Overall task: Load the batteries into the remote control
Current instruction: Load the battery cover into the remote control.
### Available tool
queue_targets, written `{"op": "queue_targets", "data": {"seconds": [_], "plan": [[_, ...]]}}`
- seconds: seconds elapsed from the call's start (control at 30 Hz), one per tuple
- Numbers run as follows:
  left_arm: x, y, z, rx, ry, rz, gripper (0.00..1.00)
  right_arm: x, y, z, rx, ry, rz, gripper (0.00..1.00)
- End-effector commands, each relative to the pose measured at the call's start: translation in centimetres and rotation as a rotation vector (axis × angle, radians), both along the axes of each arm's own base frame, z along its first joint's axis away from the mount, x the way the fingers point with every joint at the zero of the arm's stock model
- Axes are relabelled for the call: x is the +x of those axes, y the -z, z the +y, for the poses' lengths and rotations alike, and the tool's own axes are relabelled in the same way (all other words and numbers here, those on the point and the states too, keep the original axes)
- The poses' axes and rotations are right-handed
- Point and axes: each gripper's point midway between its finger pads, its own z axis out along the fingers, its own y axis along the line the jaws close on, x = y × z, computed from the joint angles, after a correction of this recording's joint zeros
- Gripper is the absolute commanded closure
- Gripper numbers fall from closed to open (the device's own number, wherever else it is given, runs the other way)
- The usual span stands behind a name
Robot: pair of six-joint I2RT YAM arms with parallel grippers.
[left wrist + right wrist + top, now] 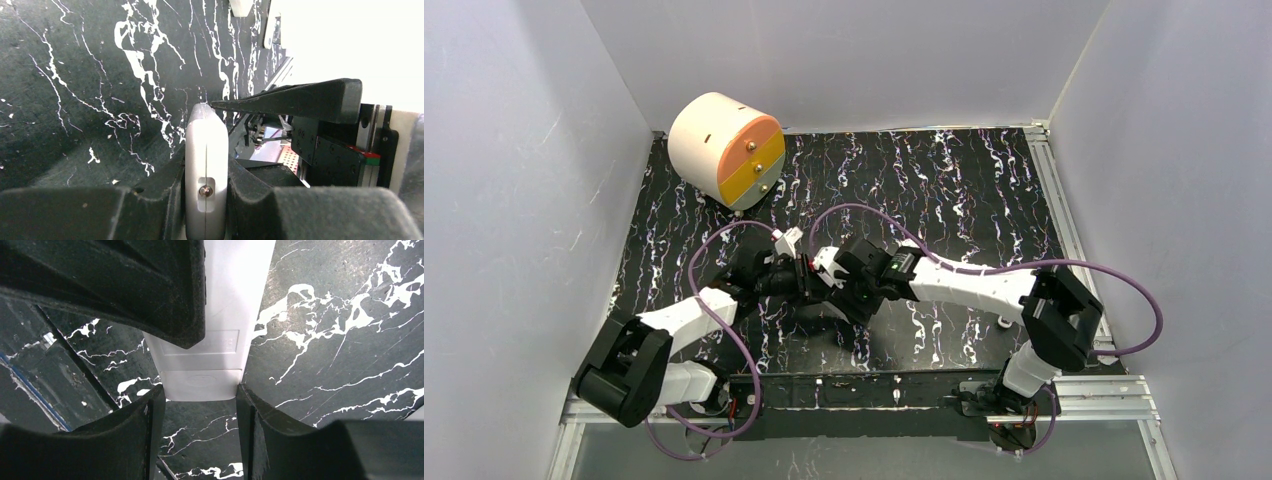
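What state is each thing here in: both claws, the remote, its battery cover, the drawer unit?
left claw: shut on the remote control, clamping its two faces.
right claw: shut on the remote control's end, across its width.
remote control: held by both claws at once.
battery cover: in place, closed.
round drawer unit: three drawers, all pushed in.
batteries: none in view.

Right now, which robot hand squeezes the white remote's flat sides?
The left gripper: its fingers press the remote control's two flat faces, so its camera sees it edge-on. The right gripper instead spans the remote's width at one end.
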Motion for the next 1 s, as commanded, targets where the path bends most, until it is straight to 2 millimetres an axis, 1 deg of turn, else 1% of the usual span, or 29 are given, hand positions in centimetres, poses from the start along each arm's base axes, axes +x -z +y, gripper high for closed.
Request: {"op": "queue_targets", "data": {"seconds": [0.0, 0.13, 0.23, 0.3, 0.57, 0.7, 0.8, 0.97], "plan": [[-2.8, -8.3, -2.3, -0.260, 0.222, -0.026, 1.00, 2.7, -4.0, 5.0, 0.179, 0.017, -0.094, 0.48], [-2.8, -9.4, -2.2, -0.290, 0.256, -0.010, 1.00, 2.5, -3.9, 4.3, 0.131, 0.023, -0.080, 0.47], [-2.4, -9.7, -2.1, -0.296, 0.261, 0.001, 1.00, 2.3, -3.7, 3.8, 0.099, 0.025, -0.067, 0.46], [-2.1, -9.6, -2.1, -0.294, 0.256, 0.005, 1.00, 2.7, -3.7, 3.3, 0.072, 0.042, -0.084, 0.45], [-1.1, -8.3, -2.3, -0.274, 0.237, 0.040, 1.00, 3.4, -4.3, 2.9, 0.030, 0.066, -0.104, 0.43], [-0.6, -7.9, -2.1, -0.268, 0.223, 0.052, 1.00, 3.4, -4.4, 3.0, 0.030, 0.064, -0.103, 0.41], [-0.2, -7.8, -2.0, -0.267, 0.215, 0.053, 1.00, 3.3, -4.6, 2.9, 0.032, 0.063, -0.100, 0.38], [0.0, -7.4, -1.9, -0.260, 0.208, 0.062, 1.00, 3.3, -4.6, 3.0, 0.037, 0.063, -0.102, 0.35]]}}
